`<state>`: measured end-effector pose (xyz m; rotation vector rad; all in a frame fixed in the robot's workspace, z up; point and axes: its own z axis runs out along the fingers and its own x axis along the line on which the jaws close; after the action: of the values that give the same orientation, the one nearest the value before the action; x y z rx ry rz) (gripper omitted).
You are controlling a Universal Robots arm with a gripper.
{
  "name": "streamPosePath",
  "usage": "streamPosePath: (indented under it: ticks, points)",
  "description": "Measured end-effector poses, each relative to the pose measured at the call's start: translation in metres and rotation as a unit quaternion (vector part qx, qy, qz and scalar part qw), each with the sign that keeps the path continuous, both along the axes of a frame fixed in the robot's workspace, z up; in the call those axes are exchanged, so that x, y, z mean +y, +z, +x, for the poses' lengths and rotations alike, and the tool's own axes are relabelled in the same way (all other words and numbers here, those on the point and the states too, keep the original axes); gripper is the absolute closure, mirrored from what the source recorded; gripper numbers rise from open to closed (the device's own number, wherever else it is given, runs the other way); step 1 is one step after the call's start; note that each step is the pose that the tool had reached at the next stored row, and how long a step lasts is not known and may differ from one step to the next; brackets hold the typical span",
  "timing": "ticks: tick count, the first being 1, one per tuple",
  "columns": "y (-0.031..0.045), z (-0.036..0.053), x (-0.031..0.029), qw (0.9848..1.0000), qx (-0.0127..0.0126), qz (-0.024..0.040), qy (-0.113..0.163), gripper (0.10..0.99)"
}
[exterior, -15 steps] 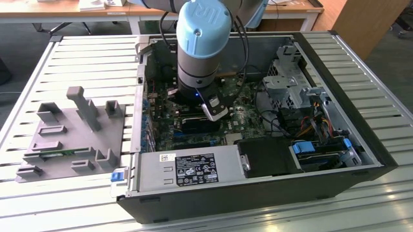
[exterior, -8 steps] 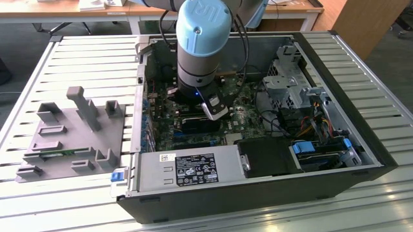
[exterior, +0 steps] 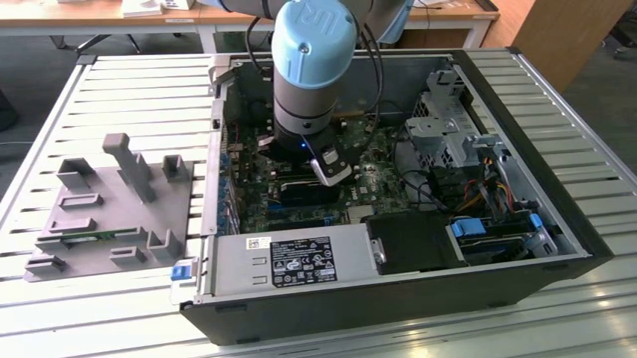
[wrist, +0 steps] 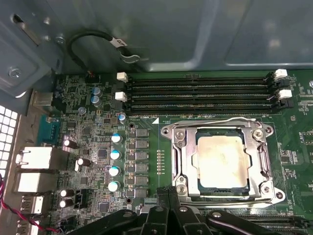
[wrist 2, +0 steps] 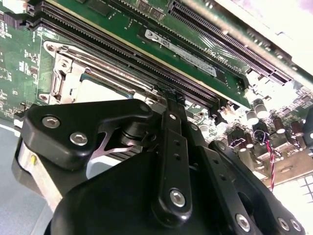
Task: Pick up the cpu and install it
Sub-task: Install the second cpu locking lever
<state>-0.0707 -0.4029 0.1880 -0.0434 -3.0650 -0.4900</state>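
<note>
The cpu point(wrist: 220, 161), a square chip with a pale silver top, lies flat inside the metal socket frame point(wrist: 172, 147) on the green motherboard point(wrist: 88, 137). A corner of the cpu point(wrist 2: 100, 90) also shows in the second wrist view, past the black finger linkage. My gripper point(wrist: 168, 193) hovers just beside the socket's edge, its black fingers pressed together with nothing between them, apart from the chip. In the exterior view the gripper point(exterior: 333, 173) reaches down into the open computer case, over the middle of the board.
Empty black memory slots point(wrist: 200, 93) run along the socket's far side. The case walls point(exterior: 557, 149), power supply point(exterior: 289, 261) and drive-bay cables point(exterior: 488, 186) surround the board. A grey fixture point(exterior: 110, 201) holding a green memory stick point(exterior: 95, 233) stands at the exterior view's left.
</note>
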Motion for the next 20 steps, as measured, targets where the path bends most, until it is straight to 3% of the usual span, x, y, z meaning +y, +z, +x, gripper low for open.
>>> streamPosePath:
  ticks: [5, 14, 20]
  points:
    - [-0.0001, -0.0003, 0.0001, 1.0000, 0.0000, -0.0062, 0.000, 0.980]
    - [0.0024, -0.0003, 0.0001, 1.0000, -0.0001, -0.0070, 0.000, 0.980]
    - [0.0111, -0.0004, 0.0001, 1.0000, -0.0001, -0.0071, 0.000, 0.980]
